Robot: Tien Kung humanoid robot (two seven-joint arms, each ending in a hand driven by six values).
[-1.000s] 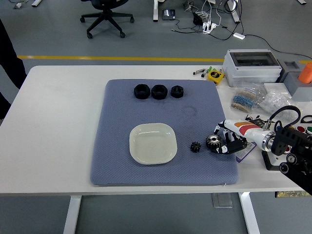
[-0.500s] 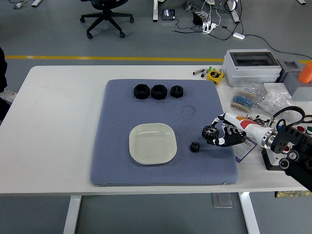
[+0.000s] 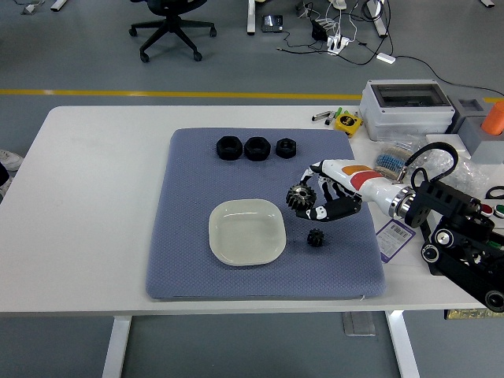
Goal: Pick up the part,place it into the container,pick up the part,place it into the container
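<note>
My right hand is shut on a black gear and holds it above the blue mat, just right of the white square dish. A second, smaller black gear lies on the mat below the hand. Three black nuts sit in a row at the mat's far edge. The dish holds nothing. The left arm is out of view.
At the right stand a grey box, bags of small parts, a yellow tape measure and an orange object. An office chair and cables are on the floor beyond the table.
My right hand has lifted the larger gear off the mat and carried it left and up, toward the dish. The small gear has stayed in place.
</note>
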